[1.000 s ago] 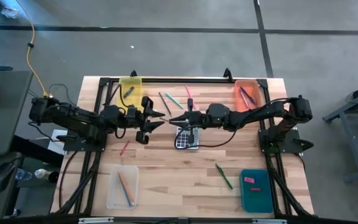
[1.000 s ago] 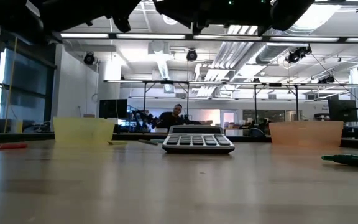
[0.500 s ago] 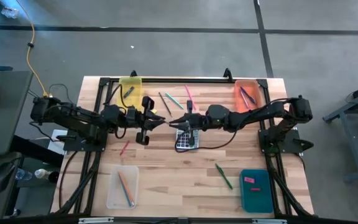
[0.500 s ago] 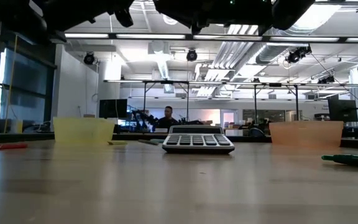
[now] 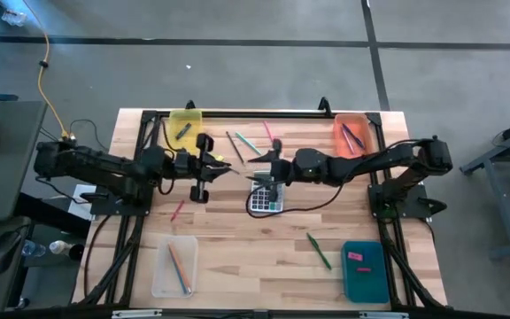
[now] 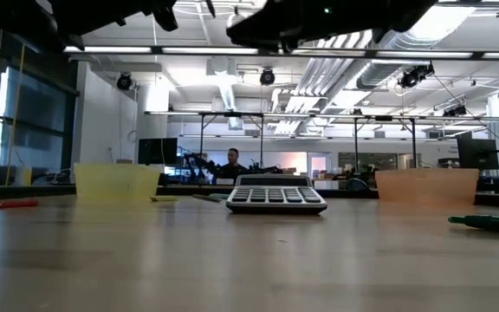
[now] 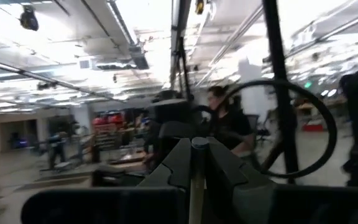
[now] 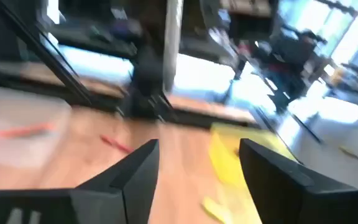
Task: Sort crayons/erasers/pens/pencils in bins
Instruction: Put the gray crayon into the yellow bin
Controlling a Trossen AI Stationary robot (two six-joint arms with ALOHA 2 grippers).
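My left gripper (image 5: 230, 168) hovers above the table's middle, left of the grey calculator (image 5: 266, 197), shut on a thin stick (image 7: 197, 177); pen or pencil, I cannot tell. My right gripper (image 5: 259, 166) faces it from the right, open with nothing between its fingers (image 8: 135, 171). Loose on the table lie pencils (image 5: 237, 143), a green stick (image 5: 319, 251), a red crayon (image 5: 177, 211) and a yellow eraser (image 8: 213, 208). Four bins stand at the corners: yellow (image 5: 184, 128), orange (image 5: 354, 135), clear (image 5: 175, 268) and teal (image 5: 363, 270). My left gripper pinches the thin stick between its two fingers (image 7: 173, 165), with the stick lying along them. Its round end (image 7: 199, 144) shows just past the fingertips. The fingers reach level from the table's left side, and the stick is held clear of the table.
The calculator (image 6: 275, 195) lies at the table's middle under the right gripper. The orange bin holds dark pens, the clear bin pencils, the teal bin a pink eraser (image 5: 355, 256). A black frame (image 5: 255, 113) runs along the far edge. People show in the room behind.
My left gripper has shut on the thin stick between the two arms. My right gripper has opened wide, let go of it and drawn back a little toward the table's right edge. The stick stays in the air in the left gripper.
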